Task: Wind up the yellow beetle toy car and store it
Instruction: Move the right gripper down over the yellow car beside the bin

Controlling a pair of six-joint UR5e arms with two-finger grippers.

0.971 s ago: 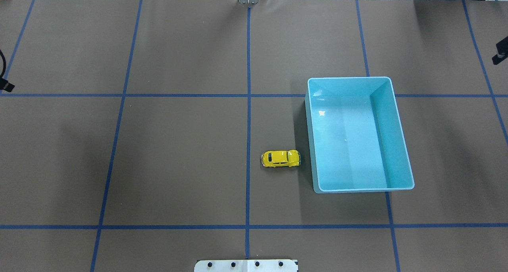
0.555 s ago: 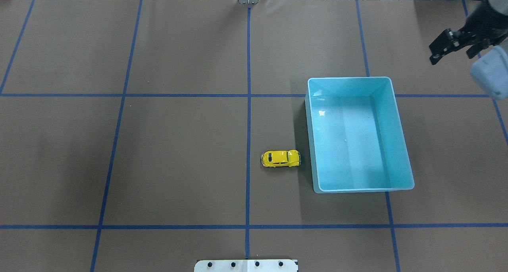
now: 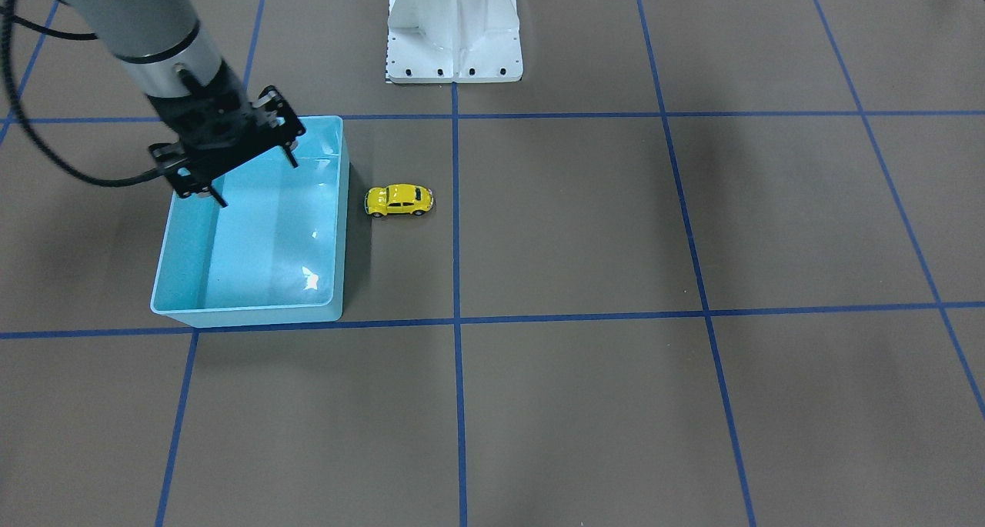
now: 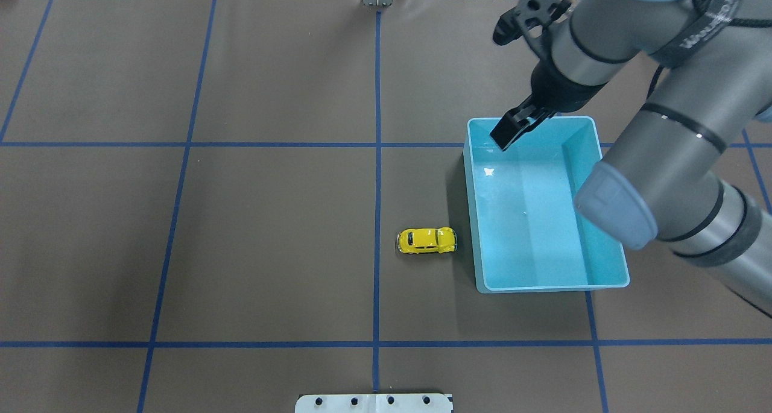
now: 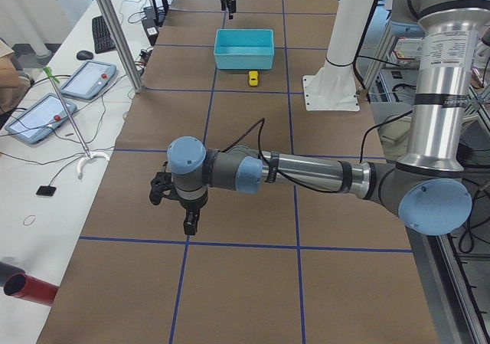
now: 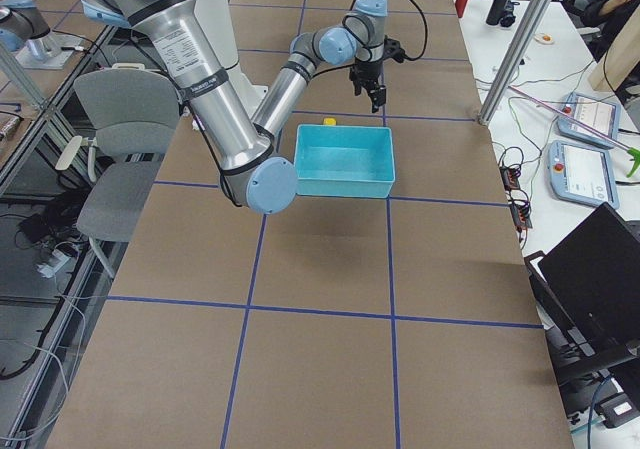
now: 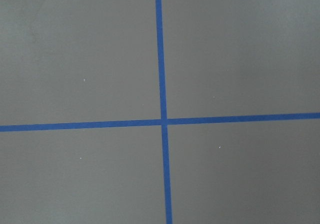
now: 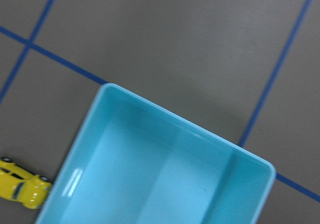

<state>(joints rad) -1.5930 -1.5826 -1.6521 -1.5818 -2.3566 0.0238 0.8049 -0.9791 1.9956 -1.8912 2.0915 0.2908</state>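
R gripper [image 3: 258, 182] hangs wide open above turquoise bin [image 4: 543, 289] — yellow beetle toy car [image 4: 427, 241] sits on table [image 4: 271, 220] just beside its wall. Risk: tight gap, finger could clip wall, nudge car off. L gripper [image 5: 178, 206]: empty; how far open, can't tell.

The yellow beetle toy car [image 4: 426, 241] (glossy, dark windows) stands upright just beside the turquoise bin [image 4: 543, 289].
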